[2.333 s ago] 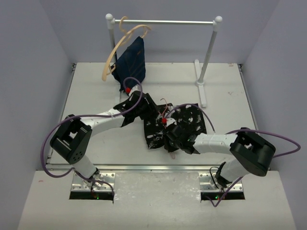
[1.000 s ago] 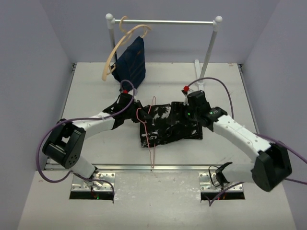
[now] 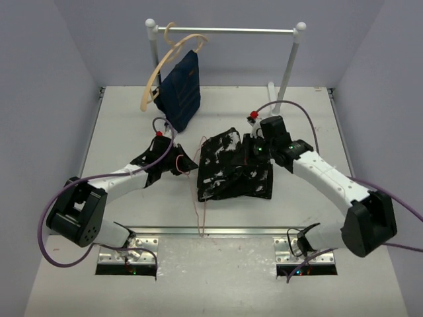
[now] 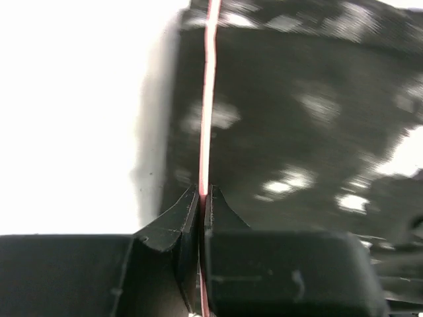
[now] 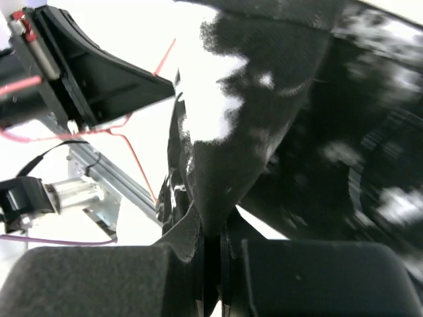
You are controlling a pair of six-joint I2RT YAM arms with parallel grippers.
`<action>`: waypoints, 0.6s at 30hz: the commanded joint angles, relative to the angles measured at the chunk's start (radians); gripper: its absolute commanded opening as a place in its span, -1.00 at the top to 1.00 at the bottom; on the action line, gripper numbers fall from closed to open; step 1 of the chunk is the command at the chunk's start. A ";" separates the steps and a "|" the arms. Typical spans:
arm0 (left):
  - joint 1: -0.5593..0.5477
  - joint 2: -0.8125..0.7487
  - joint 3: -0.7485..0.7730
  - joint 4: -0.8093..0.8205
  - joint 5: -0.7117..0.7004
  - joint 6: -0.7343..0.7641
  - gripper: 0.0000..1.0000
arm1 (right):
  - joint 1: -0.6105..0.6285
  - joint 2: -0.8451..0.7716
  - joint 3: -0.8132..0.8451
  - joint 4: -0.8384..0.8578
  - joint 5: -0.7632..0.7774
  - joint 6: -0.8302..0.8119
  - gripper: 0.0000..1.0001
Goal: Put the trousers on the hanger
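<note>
— Trousers lie bunched mid-frame on the worktop, and the right jaws pinch a fold.
— And the hanger?
— The left jaws clamp its wire, just left of them. It's already threaded. That thin pinch could slip, or the wire could twist.

Robot lab cell: plain grey walls boxing white table, metal mounting rail, clothes rack.

Reaching inward toward each other, left gripper and right gripper are both pinched closed.
</note>
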 commanded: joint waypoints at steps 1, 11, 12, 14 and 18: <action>0.055 -0.028 -0.041 -0.048 -0.180 0.034 1.00 | -0.092 -0.173 -0.061 -0.175 0.125 -0.094 1.00; 0.073 -0.026 -0.065 -0.032 -0.222 -0.004 1.00 | -0.296 -0.307 -0.219 -0.282 0.223 -0.125 1.00; 0.073 -0.026 -0.062 -0.032 -0.222 -0.004 1.00 | -0.297 -0.309 -0.225 -0.287 0.245 -0.127 1.00; 0.075 -0.026 -0.052 -0.046 -0.231 0.001 1.00 | -0.305 -0.277 -0.230 -0.303 0.328 -0.134 1.00; 0.087 -0.046 -0.059 -0.082 -0.265 -0.008 1.00 | -0.327 -0.144 -0.239 -0.315 0.493 -0.128 1.00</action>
